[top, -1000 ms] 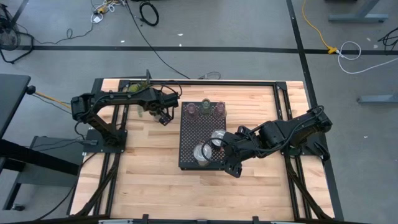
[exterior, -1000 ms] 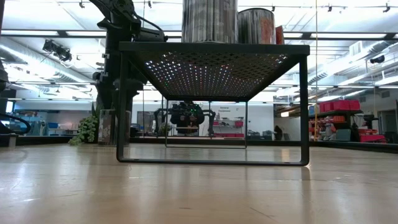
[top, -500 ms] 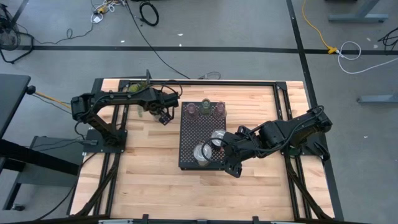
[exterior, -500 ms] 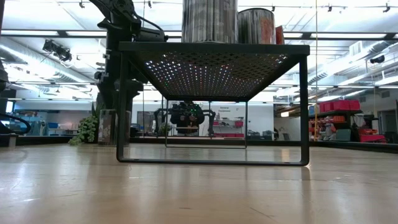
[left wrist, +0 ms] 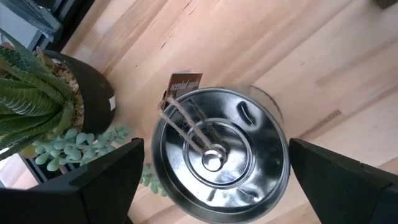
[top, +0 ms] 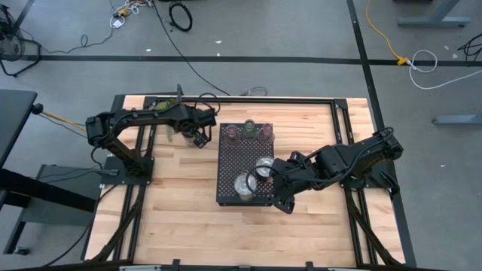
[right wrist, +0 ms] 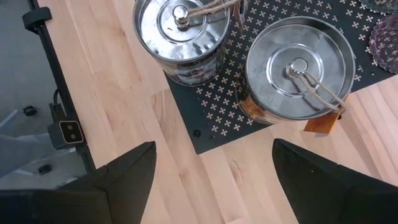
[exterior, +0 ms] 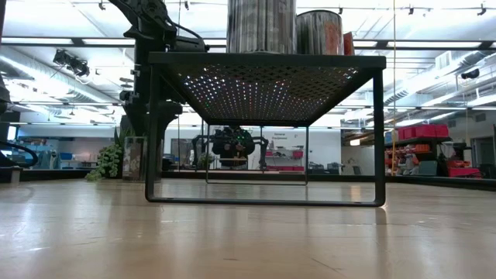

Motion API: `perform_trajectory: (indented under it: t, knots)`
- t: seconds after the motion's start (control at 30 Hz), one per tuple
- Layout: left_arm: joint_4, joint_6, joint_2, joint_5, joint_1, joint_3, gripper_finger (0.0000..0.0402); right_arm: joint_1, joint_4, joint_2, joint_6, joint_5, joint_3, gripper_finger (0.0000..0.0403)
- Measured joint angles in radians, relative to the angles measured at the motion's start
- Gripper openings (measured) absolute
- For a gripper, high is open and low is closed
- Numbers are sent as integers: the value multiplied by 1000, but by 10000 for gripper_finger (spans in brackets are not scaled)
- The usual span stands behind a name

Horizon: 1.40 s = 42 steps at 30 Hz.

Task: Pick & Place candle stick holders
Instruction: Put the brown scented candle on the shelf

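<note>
Holders: five sit on the black tray (top: 226, 181) at desk (top: 181, 226) centre. Two silvery ones, holder one (top: 263, 167) and holder two (top: 245, 185), are at the tray's 5 o'clock; two pinkish-brown ones (top: 233, 132) (top: 265, 132) and the pale green one (top: 249, 126) line its 12 o'clock edge. The third silvery holder (left wrist: 221, 152) is on bare wood beside the potted plant (left wrist: 37, 99), at the desk's 11 o'clock, so one placement looks left.

Left tool (top: 199, 140) hovers above that last holder, fingers (left wrist: 93, 183) spread wide around it, nothing held. Right tool (top: 276, 188) hangs at the tray's 4 o'clock, fingers (right wrist: 121, 180) wide, empty.

Low view shows two holder bodies on the tray, one cut off at the top, and the third by the plant. Contact between the left fingers and the holder can't be judged.
</note>
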Motion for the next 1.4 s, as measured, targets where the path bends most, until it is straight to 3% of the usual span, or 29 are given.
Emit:
perform_trajectory:
  t: [0.7,1.07,1.4]
  knots:
    - [27,-135,2,38,42,-1,400,1,-38,-13,-10,16,0,318]
    - [40,-174,-1,25,80,-84,399,25,-43,-13,-3,43,0,318]
    - [41,-156,2,65,51,-3,399,25,-31,-13,0,51,0,318]
